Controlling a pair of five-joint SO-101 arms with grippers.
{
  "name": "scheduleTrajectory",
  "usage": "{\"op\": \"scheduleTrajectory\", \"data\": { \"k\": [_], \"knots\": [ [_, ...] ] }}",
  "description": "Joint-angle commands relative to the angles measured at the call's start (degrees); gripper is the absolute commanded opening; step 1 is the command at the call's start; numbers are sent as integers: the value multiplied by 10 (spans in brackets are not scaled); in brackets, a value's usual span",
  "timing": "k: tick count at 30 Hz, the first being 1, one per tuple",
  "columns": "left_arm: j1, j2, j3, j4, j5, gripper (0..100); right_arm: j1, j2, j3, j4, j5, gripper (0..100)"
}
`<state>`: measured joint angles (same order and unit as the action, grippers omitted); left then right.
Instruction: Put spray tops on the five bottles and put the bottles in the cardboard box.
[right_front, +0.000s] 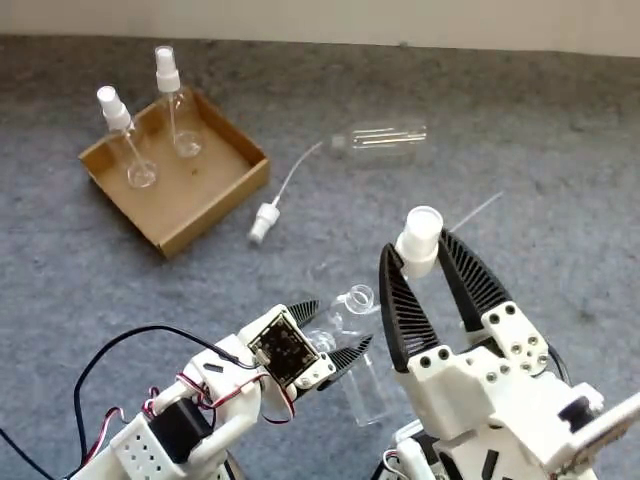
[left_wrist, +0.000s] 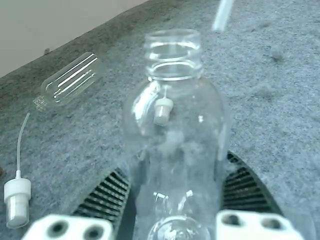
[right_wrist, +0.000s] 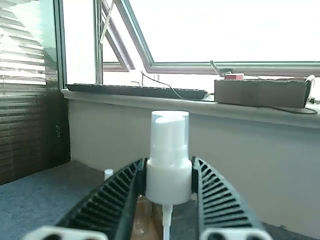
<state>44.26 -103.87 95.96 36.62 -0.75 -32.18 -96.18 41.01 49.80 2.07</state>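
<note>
While my left gripper (right_front: 335, 325) pinches the open bottle (left_wrist: 172, 130) round its body, mouth bare, my right gripper (right_front: 415, 250) is pressed onto a spray top (right_wrist: 169, 150), raised just right of that mouth. Its tube hangs down below it, so I judge the top must move over the neck and be lowered. Beyond the bottle, to its left, the cardboard box (right_front: 220, 210) holds two capped bottles (right_front: 183, 120).

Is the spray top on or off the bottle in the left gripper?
Off. The bottle in the left gripper has a bare open neck; the right gripper holds a spray top.
</note>
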Motion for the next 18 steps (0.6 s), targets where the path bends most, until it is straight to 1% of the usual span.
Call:
{"op": "scheduleTrajectory", "data": {
  "k": [1, 6, 9, 18],
  "knots": [
    [5, -4, 12, 1, -5, 53, -7, 2, -6, -34, 24, 112],
    [5, -4, 12, 1, -5, 53, -7, -1, 9, -73, 24, 112],
    [5, -4, 12, 1, -5, 53, -7, 0, 15, -70, 24, 112],
    [5, -4, 12, 1, -5, 53, -7, -1, 116, -73, 26, 112]
  ]
}}
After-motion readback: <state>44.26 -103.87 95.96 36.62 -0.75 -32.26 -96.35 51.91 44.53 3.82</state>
